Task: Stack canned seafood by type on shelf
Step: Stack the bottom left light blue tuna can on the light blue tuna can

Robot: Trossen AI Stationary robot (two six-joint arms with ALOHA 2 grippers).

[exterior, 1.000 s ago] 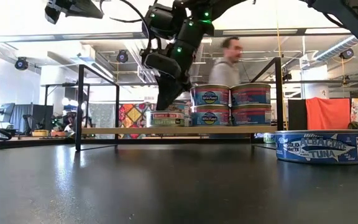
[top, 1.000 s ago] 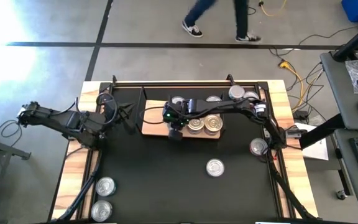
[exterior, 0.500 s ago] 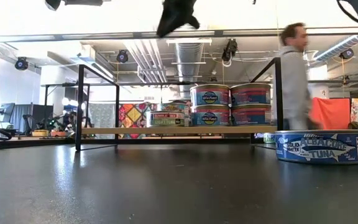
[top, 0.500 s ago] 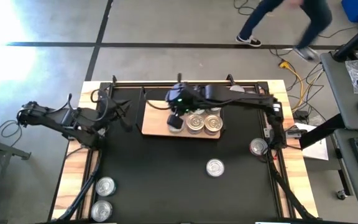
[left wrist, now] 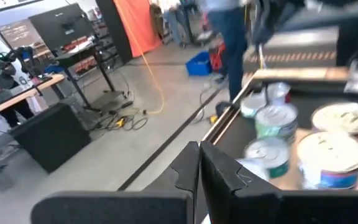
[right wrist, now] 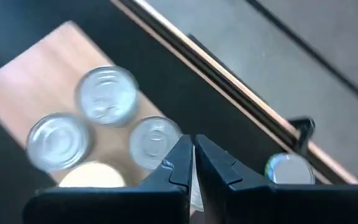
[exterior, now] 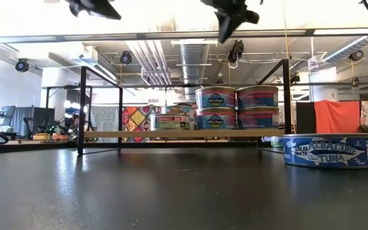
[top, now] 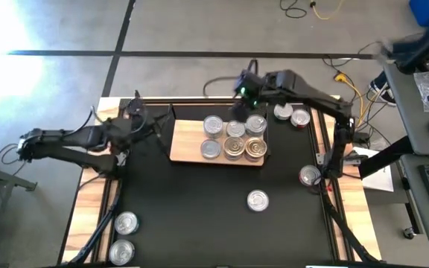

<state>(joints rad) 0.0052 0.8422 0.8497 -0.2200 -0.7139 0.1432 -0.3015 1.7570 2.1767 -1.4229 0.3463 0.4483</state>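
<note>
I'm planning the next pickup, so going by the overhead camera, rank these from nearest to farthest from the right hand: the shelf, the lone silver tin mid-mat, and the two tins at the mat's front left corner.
1. The light-wood shelf board, just in front of the shut right hand.
2. The lone round silver tin, mid-mat toward the front.
3. The pair of silver tins, front left corner.

The high view looks straight down on the whole table [top: 88, 141] from far above. The low view sits at table height near the front edge and faces the room behind. Both share the shelf [top: 188, 141] with its cans [exterior: 235, 107]. Each wrist view looks forward past its own fingers, close to the shelf.
</note>
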